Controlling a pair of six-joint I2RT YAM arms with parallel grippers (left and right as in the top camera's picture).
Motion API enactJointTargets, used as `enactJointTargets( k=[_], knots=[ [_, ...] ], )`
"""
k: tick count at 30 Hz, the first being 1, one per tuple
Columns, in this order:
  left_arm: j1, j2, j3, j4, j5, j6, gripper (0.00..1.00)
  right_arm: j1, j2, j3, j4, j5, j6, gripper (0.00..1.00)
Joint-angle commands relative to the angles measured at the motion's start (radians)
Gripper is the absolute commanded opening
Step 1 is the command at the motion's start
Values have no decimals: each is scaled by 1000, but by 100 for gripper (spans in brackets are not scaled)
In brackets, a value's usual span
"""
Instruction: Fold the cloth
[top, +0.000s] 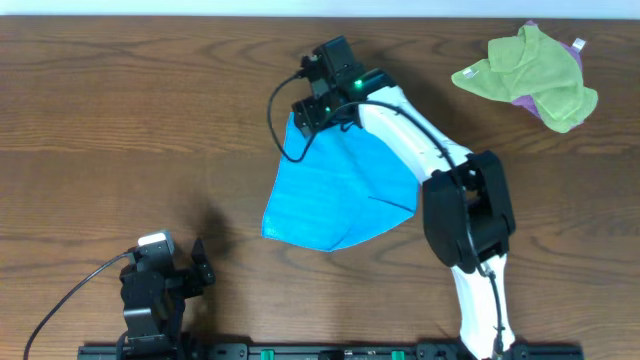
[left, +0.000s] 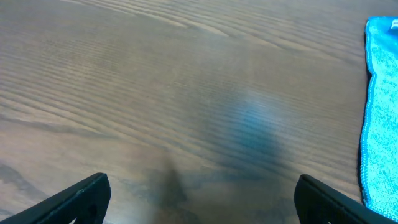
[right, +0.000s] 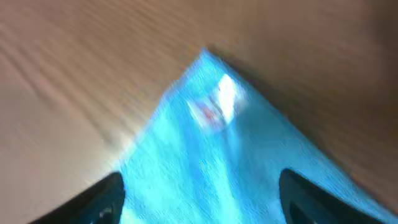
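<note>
The sky-blue cloth (top: 335, 190) lies in the middle of the wooden table, spread out in a rough four-sided shape. My right gripper (top: 312, 112) is open above its far left corner. In the right wrist view the cloth (right: 205, 168) fills the space between my spread fingers (right: 199, 199), and its white tag (right: 221, 99) shows near the corner tip; the view is blurred. My left gripper (top: 200, 265) is open and empty near the front left edge. In the left wrist view its fingers (left: 202, 199) are wide apart over bare wood, with the cloth's edge (left: 379, 112) at the far right.
A yellow-green cloth (top: 528, 75) lies bunched on a purple cloth (top: 527, 100) at the back right of the table. A black cable (top: 280, 110) loops beside my right wrist. The right arm's white links (top: 420, 150) cross over the blue cloth's right side.
</note>
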Motion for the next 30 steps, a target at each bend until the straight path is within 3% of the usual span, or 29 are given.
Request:
enactJointTargets(
  k=[1,2,7,15,21,30],
  knots=[
    [2,-6,-9,-4,4,-1,96,-32,-87,26,-81,-10,-80,93],
    [2,-6,-9,-4,5,-2,95,-39,-100,26,-118,-10,-101,99],
    [2,-6,-9,-4,5,-47,96,-86,-161,13,-254,-12,-145,99],
    [2,-6,-9,-4,8,-47,95,-198,-280,-127,-319,-86,-210,99],
    [2,-6,-9,-5,16,-219,95,-251,-485,-428,-246,-100,-216,99],
    [2,-6,-5,-5,143,-220,96,-256,-762,-859,-32,-111,-138,99]
  ],
)
